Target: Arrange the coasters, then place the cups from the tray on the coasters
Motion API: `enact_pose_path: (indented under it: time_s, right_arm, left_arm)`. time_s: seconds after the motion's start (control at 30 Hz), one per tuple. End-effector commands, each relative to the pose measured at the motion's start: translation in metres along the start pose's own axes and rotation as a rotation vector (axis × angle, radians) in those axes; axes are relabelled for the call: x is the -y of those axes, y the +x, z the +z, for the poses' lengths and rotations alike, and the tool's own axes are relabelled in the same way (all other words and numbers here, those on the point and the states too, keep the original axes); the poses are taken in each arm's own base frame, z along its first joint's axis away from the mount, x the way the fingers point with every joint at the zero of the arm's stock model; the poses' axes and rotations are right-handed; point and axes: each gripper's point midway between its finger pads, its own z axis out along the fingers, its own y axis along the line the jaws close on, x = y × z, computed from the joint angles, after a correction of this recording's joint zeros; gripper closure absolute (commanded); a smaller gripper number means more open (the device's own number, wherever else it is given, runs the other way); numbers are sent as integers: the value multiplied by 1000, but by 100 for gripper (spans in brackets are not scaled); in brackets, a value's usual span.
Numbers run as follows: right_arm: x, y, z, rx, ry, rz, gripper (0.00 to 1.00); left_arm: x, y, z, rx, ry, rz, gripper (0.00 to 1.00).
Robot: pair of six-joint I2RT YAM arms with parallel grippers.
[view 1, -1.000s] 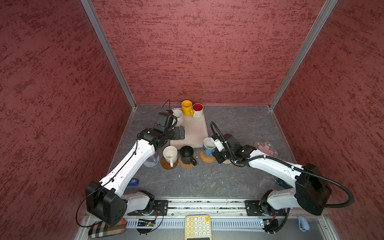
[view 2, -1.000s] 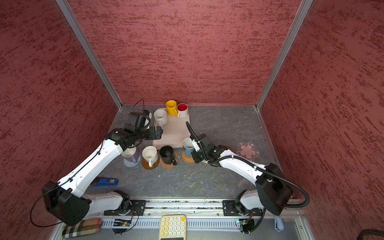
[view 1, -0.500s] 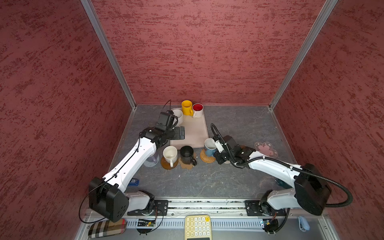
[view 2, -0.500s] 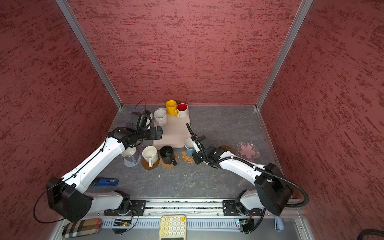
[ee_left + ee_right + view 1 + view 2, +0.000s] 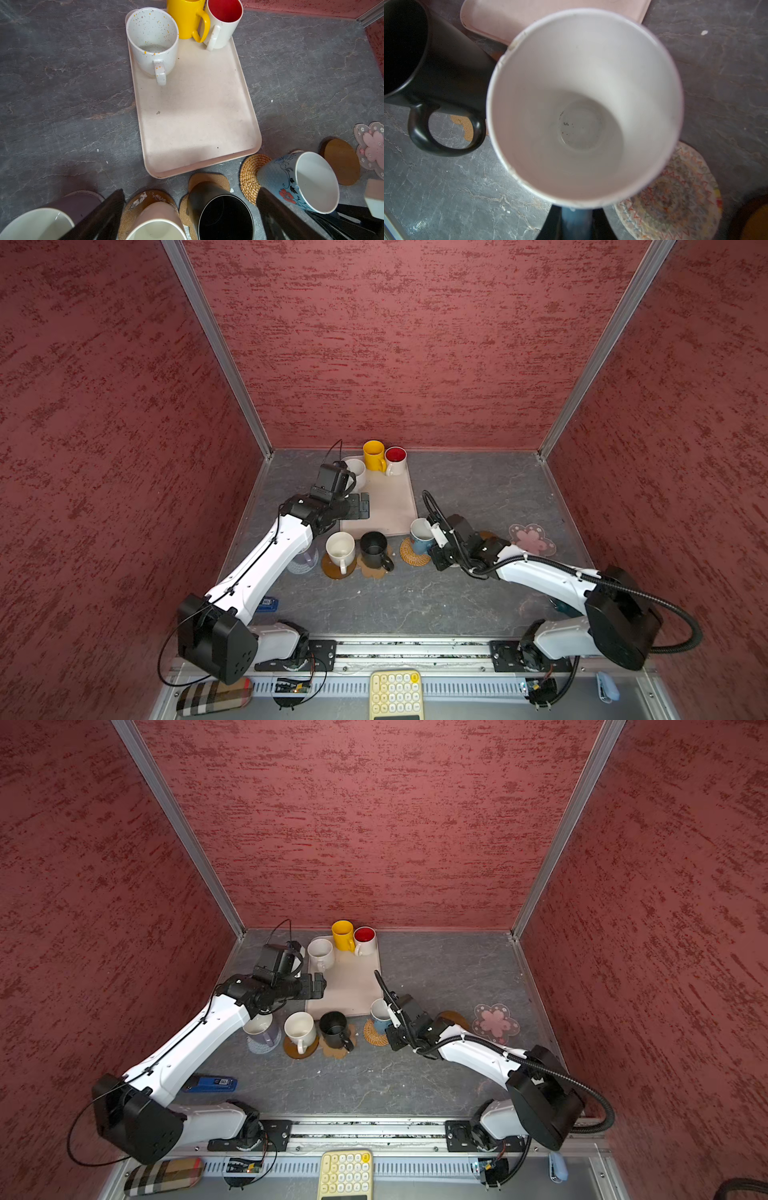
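Right claw (image 5: 434,540): pinched tight on the handle of the light blue mug (image 5: 419,533). The mug is tilted, mouth leaning back toward the claw, foot over the tan rattan coaster (image 5: 411,558). Whether it touches the mat, cannot tell. The right wrist view looks straight down into its white inside.

Just beside this claw: whitish woven round (image 5: 675,199), flat on the table (image 5: 457,489). Behind the claw, alongside its arm: an amber disc (image 5: 340,162), with the pink flower coaster (image 5: 532,539) just beside it.

Beyond the held mug, on the side away from the claw: black mug (image 5: 374,547), upright on the paw coaster (image 5: 205,178).

Left claw (image 5: 360,506): spread wide, gripping nothing, hovering over the tray (image 5: 395,506) at the edge closest to its own arm.

Ahead of this claw, at the tray's far end: speckled white mug (image 5: 152,41) nearest, handle turned toward the claw. Past it, yellow mug (image 5: 373,454) and red-inside mug (image 5: 395,460) stand close together.

Under and behind this claw, off the tray: white mug (image 5: 340,547) on a second amber disc (image 5: 334,570). Next to it, pale mug (image 5: 259,1027) on the grey woven round (image 5: 259,1048), partly hidden by the arm.
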Motion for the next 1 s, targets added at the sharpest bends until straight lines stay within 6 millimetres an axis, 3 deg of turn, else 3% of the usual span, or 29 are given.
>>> enact_pose_path:
  time_s: [0.0,0.23,0.5,0.73,0.97]
  right_arm:
    - [-12,-26,-3,107,-41,-4,100]
    - [-10,-19,5,86,-31,0,100]
    - [-10,-18,5,88,-27,-1,66]
    - [-12,-18,3,95,-32,-2,50]
    - [-12,-37,-25,183,-26,31,29]
  left_arm:
    - [1,2,0,0,5,14,1]
    - [2,3,2,-4,7,15,1]
    - [2,4,4,-7,6,16,1]
    - [2,5,8,-13,-5,6,1]
    - [1,-13,22,-18,3,-42,0]
